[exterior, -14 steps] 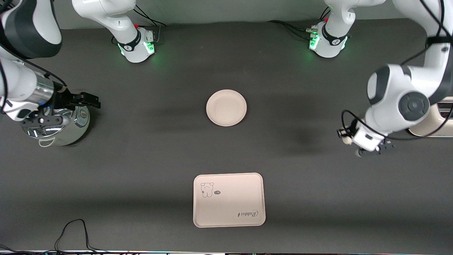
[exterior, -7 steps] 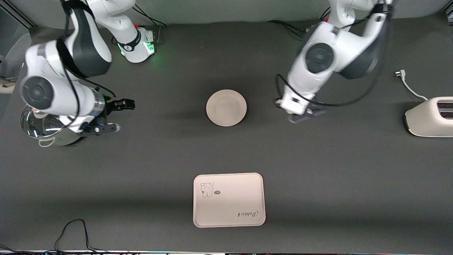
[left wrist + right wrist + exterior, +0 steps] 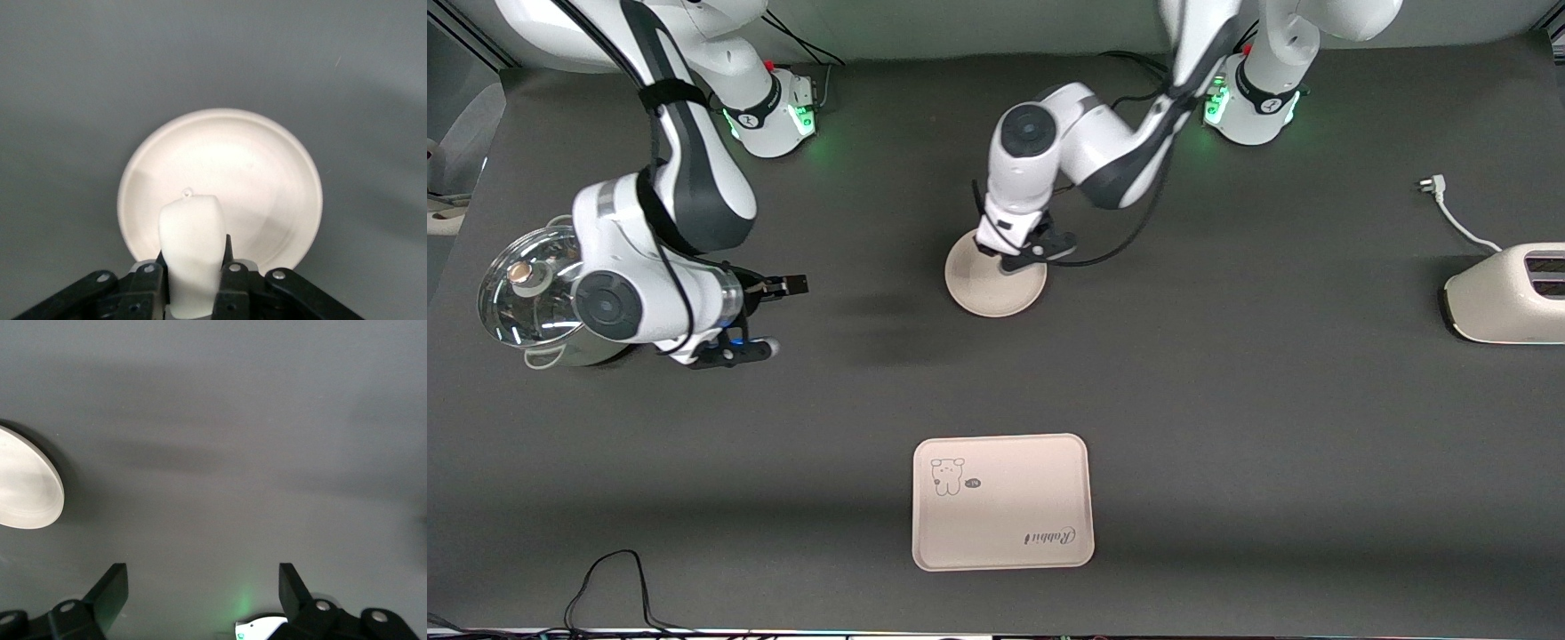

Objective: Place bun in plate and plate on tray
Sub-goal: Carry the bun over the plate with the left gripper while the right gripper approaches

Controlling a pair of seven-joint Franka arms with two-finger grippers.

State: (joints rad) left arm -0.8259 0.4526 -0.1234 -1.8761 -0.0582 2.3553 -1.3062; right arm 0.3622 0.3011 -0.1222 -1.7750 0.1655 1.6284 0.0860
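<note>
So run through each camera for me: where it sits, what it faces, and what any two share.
Front view: high across the table, facing both arms' bases; shows the tray, both arms and the right gripper.
Left wrist view: on the left arm, looking down past the left gripper and its bun.
Right wrist view: open gripper over bare table.
All three show the plate.

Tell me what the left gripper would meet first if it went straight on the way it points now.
Probably the plate: the left gripper, shut on the bun, points down over it, so the bun would touch first.
</note>
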